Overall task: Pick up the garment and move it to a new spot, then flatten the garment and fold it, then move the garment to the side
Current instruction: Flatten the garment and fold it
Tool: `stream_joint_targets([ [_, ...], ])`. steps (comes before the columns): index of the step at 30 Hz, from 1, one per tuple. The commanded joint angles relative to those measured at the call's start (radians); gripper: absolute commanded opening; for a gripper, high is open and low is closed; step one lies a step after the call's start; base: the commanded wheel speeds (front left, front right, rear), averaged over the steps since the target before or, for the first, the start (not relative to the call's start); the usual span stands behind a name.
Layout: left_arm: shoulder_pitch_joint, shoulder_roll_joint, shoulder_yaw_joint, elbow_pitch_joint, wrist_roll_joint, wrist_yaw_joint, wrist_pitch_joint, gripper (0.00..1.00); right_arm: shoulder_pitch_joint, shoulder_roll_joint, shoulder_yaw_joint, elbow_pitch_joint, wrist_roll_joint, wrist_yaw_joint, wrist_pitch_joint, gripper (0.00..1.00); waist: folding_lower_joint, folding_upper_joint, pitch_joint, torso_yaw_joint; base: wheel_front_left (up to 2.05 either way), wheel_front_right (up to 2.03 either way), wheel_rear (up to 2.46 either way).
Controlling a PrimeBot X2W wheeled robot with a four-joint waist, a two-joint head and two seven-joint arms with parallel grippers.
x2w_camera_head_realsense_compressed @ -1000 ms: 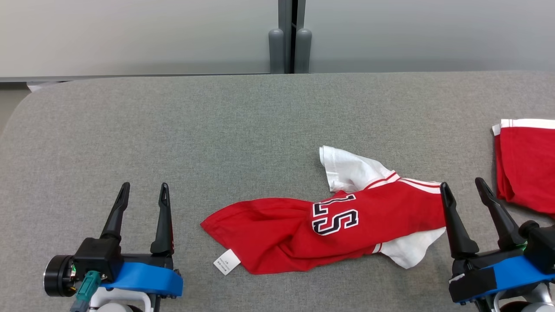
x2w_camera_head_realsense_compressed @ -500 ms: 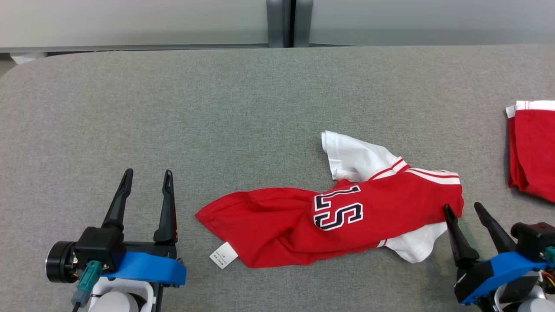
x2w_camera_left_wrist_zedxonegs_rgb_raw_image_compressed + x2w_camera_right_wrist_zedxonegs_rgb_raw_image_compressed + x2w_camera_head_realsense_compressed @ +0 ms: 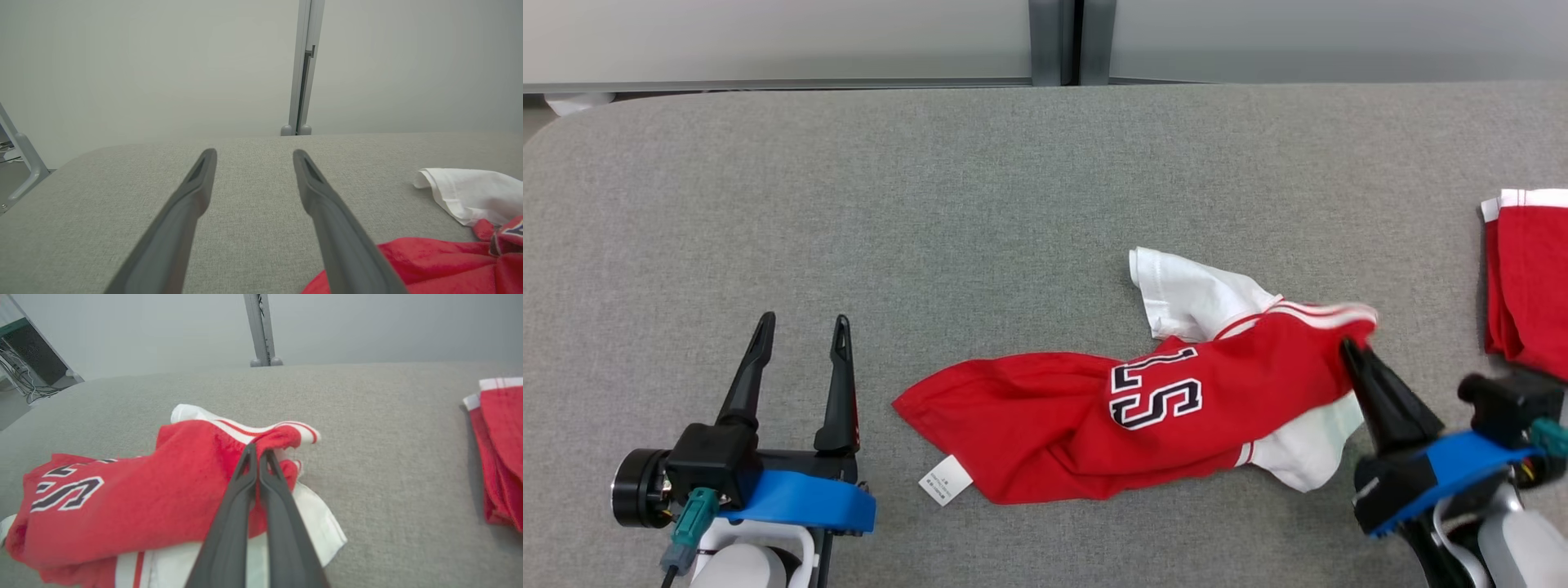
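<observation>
Dark fingers point(image 3: 836, 392) of the left gripper point(image 3: 803, 320) stand wide and empty by the table's point(image 3: 931, 204) front-left edge; the right gripper's point(image 3: 1349, 349) are pinched on the garment's point(image 3: 1094, 433) right end. The garment lies crumpled near the front edge, right of centre. Only the pick-up has begun; moving, flattening, folding remain.

Left gripper point(image 3: 254, 152) (dark fingers point(image 3: 179, 220) spread wide) above the grey table point(image 3: 102, 183); red-and-white garment point(image 3: 445, 261) beside one finger
</observation>
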Motion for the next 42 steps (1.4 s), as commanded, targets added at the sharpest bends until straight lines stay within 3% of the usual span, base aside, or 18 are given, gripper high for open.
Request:
stream_joint_targets([
  [1, -0.015, -0.001, 0.002, 0.001, -0.003, 0.0, -0.006, 1.0, -0.048, -0.01, 0.021, -0.021, 0.004, 0.0, -0.008, 0.0, -0.0001, -0.0001, -0.001, -0.001, 0.0, 0.0, 0.0],
  [7, -0.03, -0.007, -0.008, 0.005, -0.001, -0.006, -0.008, 1.0, -0.223, -0.001, 0.124, 0.011, 0.023, 0.0, 0.013, 0.0, -0.0001, -0.0001, 0.002, 0.009, 0.0, 0.0, 0.0],
  [14, -0.05, -0.017, -0.017, 0.021, -0.002, -0.014, -0.014, 1.0, -0.411, 0.031, 0.249, 0.228, 0.067, 0.0, -0.006, 0.0, -0.0001, -0.0001, 0.018, 0.04, 0.0, 0.0, 0.0],
  [15, -0.052, -0.019, -0.019, 0.023, -0.002, -0.015, -0.014, 1.0, -0.426, 0.038, 0.262, 0.264, 0.077, 0.0, -0.01, 0.23, -0.0001, -0.0001, 0.02, 0.044, 0.0, 0.0, 0.0],
  [16, -0.053, -0.019, -0.019, 0.025, -0.003, -0.014, -0.014, 1.0, -0.438, 0.039, 0.277, 0.296, 0.075, 0.0, -0.017, 1.0, -0.0001, -0.0001, 0.021, 0.046, 0.0, 0.0, 0.0],
  [20, -0.052, -0.021, -0.017, 0.033, -0.004, -0.012, -0.016, 1.0, -0.458, 0.038, 0.298, 0.371, 0.089, 0.0, -0.093, 1.0, -0.0001, -0.0001, 0.02, 0.048, 0.0, 0.0, 0.0],
  [26, -0.024, -0.016, -0.007, 0.042, -0.009, -0.004, -0.02, 1.0, -0.4, 0.011, 0.261, 0.354, 0.052, 0.0, -0.19, 1.0, -0.0001, -0.0001, -0.003, 0.028, 0.0, 0.0, 0.0],
  [32, 0.003, -0.002, 0.001, 0.049, -0.016, 0.009, -0.018, 1.0, -0.259, -0.008, 0.082, 0.237, 0.002, 0.0, -0.218, 1.0, -0.0001, -0.0001, -0.045, -0.006, 0.0, 0.0, 0.0],
  [42, 0.051, 0.025, 0.004, 0.037, -0.022, 0.028, 0.003, 1.0, 0.039, 0.071, -0.15, -0.063, -0.125, 0.0, -0.097, 1.0, -0.0001, -0.0001, -0.102, -0.042, 0.0, 0.0, 0.0],
])
